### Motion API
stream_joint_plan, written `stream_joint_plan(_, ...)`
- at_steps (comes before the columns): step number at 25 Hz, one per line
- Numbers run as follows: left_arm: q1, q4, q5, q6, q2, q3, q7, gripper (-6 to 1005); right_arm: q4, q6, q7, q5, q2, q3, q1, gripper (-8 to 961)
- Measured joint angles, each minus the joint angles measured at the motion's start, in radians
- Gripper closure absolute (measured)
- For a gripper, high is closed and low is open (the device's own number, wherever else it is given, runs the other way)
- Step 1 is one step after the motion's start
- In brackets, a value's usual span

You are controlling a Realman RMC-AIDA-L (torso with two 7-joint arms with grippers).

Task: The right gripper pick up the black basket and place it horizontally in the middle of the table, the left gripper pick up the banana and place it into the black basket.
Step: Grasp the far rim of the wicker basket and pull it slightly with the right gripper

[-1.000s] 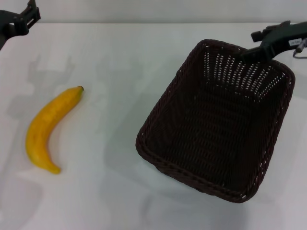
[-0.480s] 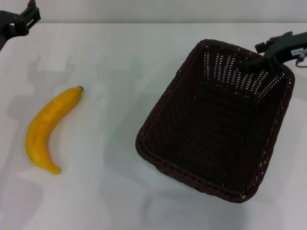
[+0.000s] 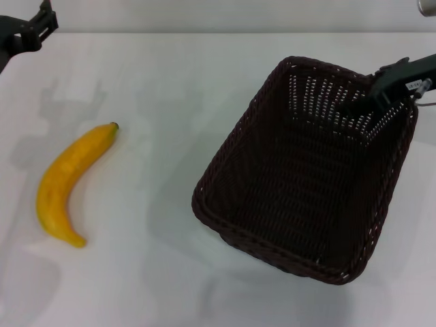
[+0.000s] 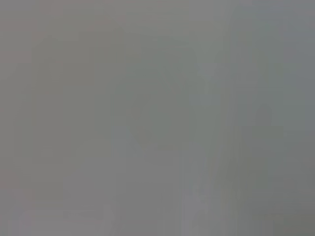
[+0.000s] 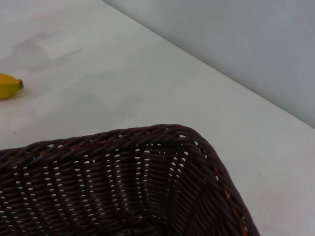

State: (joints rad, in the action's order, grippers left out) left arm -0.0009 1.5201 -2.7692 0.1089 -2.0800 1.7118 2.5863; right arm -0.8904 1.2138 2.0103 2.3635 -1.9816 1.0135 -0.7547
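Note:
The black basket [image 3: 300, 184] stands on the white table [image 3: 170, 82] at the right, turned at an angle, with nothing in it. My right gripper [image 3: 370, 90] hangs at the basket's far right corner, open, one finger over the rim and the other reaching inside the far wall. The right wrist view looks across at the far left corner of the basket [image 5: 123, 187] and shows the banana's tip [image 5: 7, 84] far off. The banana [image 3: 68, 180] lies on the table at the left, stem end pointing away. My left gripper [image 3: 30, 27] is parked at the far left corner.
The table's far edge meets a grey wall [image 3: 218, 13]. Bare white tabletop lies between banana and basket. The left wrist view shows only flat grey.
My right gripper has moved right and lower, down onto the basket's far right corner. The basket has barely shifted. Banana and left arm are where they were.

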Motion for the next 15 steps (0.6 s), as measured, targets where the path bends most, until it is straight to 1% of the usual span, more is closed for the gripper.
stream_joint_plan(12,-0.001,0.002,0.000,0.000,0.000,0.002,0.000,124,-0.018,0.002,0.003,0.004,-0.007,0.009,0.007,240)
stream_joint_plan(15,-0.001,0.002,0.000,0.000,0.000,0.002,0.000,124,-0.035,0.002,0.004,0.005,-0.012,0.008,0.012,243)
